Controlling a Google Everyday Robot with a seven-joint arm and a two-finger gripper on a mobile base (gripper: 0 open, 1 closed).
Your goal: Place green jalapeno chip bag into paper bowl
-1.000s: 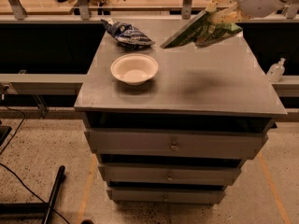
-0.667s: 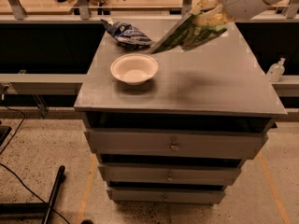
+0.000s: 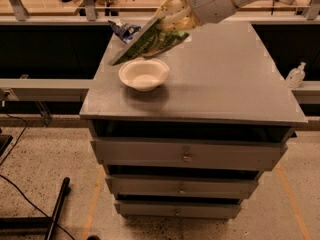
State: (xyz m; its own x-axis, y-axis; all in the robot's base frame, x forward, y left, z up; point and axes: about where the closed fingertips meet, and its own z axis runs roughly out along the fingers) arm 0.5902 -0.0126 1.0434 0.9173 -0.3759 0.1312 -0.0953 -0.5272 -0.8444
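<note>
The robot's hand (image 3: pixel 175 20) is up over the back part of the grey surface (image 3: pixel 225 79). It is holding one end of the green jalapeno chip bag (image 3: pixel 147 43) tight, so the bag is up in the air. The bag hangs tilted, with its low end pointing down and to the left. That end reaches just past the paper bowl's left edge. I cannot tell if they touch. The bowl sits on the surface, near the front left. A dark blue snack bag (image 3: pixel 124 30) lies behind it, near the back left corner. Drawers (image 3: pixel 187 156) sit under the surface.
</note>
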